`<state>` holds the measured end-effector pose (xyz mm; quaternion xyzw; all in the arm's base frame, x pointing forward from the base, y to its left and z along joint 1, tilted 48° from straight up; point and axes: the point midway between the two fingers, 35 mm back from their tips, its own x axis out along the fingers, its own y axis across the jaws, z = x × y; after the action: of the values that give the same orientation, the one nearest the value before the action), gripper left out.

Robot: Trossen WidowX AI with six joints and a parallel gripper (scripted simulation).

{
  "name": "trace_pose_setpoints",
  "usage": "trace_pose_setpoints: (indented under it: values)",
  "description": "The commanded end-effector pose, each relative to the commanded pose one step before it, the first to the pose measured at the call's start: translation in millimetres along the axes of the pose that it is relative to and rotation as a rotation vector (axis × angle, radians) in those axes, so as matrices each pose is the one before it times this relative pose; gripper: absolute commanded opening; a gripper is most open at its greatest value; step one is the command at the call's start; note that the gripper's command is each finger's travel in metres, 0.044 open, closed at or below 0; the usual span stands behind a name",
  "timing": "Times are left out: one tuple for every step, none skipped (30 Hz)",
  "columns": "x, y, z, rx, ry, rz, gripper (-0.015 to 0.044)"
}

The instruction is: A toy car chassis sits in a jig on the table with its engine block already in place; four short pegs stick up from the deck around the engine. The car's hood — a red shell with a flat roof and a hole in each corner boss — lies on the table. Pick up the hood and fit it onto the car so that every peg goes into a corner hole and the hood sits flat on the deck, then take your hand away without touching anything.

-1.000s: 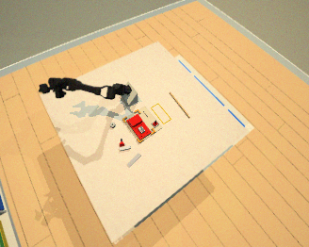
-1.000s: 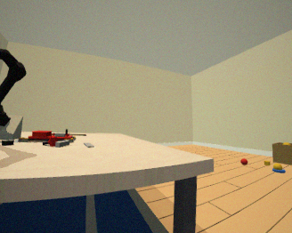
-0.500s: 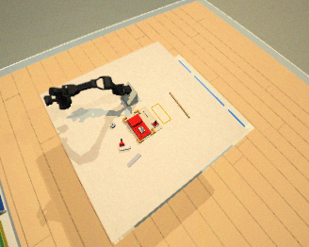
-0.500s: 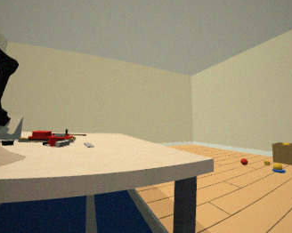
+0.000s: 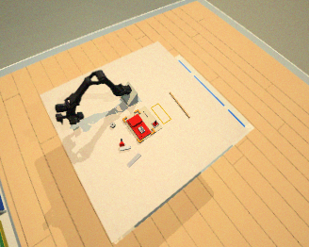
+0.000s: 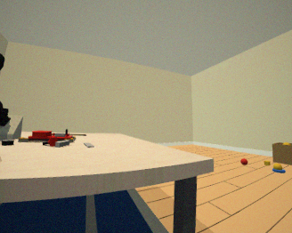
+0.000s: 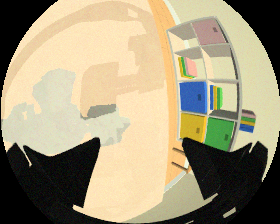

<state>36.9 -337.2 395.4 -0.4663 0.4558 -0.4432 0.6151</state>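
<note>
A thin wooden stick [image 5: 179, 105] is lying near a yellow outline [image 5: 161, 113], while a grey bar [image 5: 134, 160] is resting apart.

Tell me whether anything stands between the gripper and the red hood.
Nothing large. The gripper, jaws open and empty, hangs away from the hood; only a small pale piece lies on the table near the line between them.

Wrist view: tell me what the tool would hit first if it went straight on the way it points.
Probably the table top near its edge: the open tool points down at pale surface with nothing between its fingers. Depth is unclear.
</note>
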Motion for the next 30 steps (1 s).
trace_pose_setpoints:
  values:
    - [12.03,24.6,27.74,0.0251,-0.05338,0.08844,0.044]
    - [3.05,6.51,8.71,0.0033,-0.01653,0.02359,0.044]
    - [2.98,6.58,8.73,0.0024,-0.01615,0.02371,0.044]
    - [2.91,6.65,8.75,0.0014,-0.01576,0.0238,0.044]
    - [2.84,6.72,8.77,0.0005,-0.01535,0.02387,0.044]
    - [2.77,6.79,8.77,-0.0004,-0.0149,0.02395,0.044]
    - [2.71,6.88,8.73,-0.0014,-0.01431,0.02413,0.044]
    - [2.7,7.04,8.63,-0.0025,-0.01344,0.02455,0.044]
    - [2.73,7.26,8.45,-0.0039,-0.01223,0.0252,0.044]
    - [-2.08,5.96,8.76,-0.0066,-0.02626,0.01263,0.044]
    - [-2.34,6.96,9.98,-0.0077,-0.03018,0.01475,0.044]
    - [-1.14,7.19,9.11,-0.0078,-0.02524,0.01756,0.044]
    - [3.78,7.9,5.73,-0.0075,-0.00357,0.02942,0.044]
    - [3.7,7.86,5.79,-0.0086,-0.00316,0.02918,0.044]
    - [3.63,7.81,5.83,-0.0097,-0.00266,0.02891,0.044]
    - [3.55,7.75,5.86,-0.0108,-0.00215,0.02861,0.044]
    - [3.45,7.7,5.92,-0.0119,-0.00173,0.02828,0.044]
    - [3.35,7.64,5.97,-0.0129,-0.0013,0.0279,0.044]
    - [3.25,7.58,6.02,-0.014,-0.00086,0.0275,0.044]
    - [3.43,8.67,6.89,-0.0167,-0.00081,0.03061,0.044]
    - [3.43,8.99,7.24,-0.0189,-0.00021,0.0314,0.044]
    - [3.27,8.88,7.27,-0.0202,0.00045,0.03069,0.044]
    - [3.11,8.76,7.29,-0.0216,0.00112,0.02993,0.044]
    - [2.95,8.64,7.31,-0.0229,0.0018,0.02912,0.044]
    - [2.77,8.51,7.32,-0.0242,0.00248,0.02827,0.044]
    - [2.6,8.37,7.32,-0.0254,0.00317,0.02737,0.044]
    - [2.42,8.22,7.32,-0.0266,0.00386,0.02643,0.044]
    - [2.23,8.07,7.3,-0.0277,0.00456,0.02545,0.044]
    - [2.05,7.91,7.29,-0.0288,0.00526,0.02443,0.044]
    - [1.89,7.72,7.19,-0.03,0.00623,0.0235,0.044]
